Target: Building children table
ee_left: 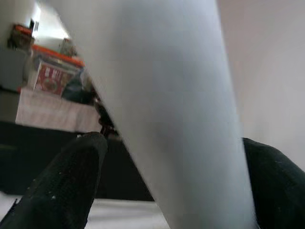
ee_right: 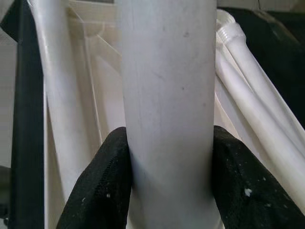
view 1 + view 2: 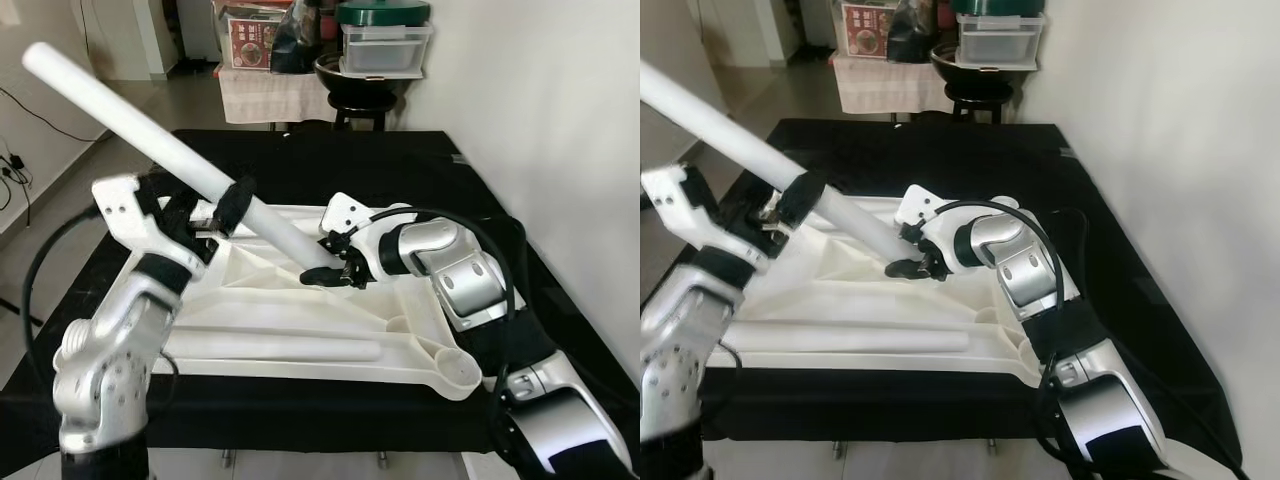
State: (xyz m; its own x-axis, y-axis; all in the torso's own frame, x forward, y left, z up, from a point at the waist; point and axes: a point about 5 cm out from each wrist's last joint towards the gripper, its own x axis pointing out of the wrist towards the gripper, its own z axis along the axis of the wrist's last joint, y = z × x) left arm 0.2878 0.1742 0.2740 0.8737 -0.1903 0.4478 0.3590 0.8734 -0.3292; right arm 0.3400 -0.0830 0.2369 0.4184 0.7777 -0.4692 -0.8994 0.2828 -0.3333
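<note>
A white upturned table top (image 3: 300,330) lies on a black-covered table (image 3: 420,170). A long white leg tube (image 3: 150,135) slants up to the far left, its lower end down at the middle of the table top. My left gripper (image 3: 232,207) is open around the tube about midway along it; its black fingers (image 1: 62,191) are on both sides. My right gripper (image 3: 335,272) is shut on the tube's lower end (image 2: 167,119). Another white leg tube (image 3: 270,350) lies flat along the table top's near side. More tubes (image 2: 252,95) lie beside the held one.
A corner socket (image 3: 462,368) sits at the table top's near right. Behind the table stand a black stool (image 3: 360,95) with a clear lidded bin (image 3: 385,45) and a cloth-covered stand with boxes (image 3: 262,60). A white wall (image 3: 540,100) runs along the right.
</note>
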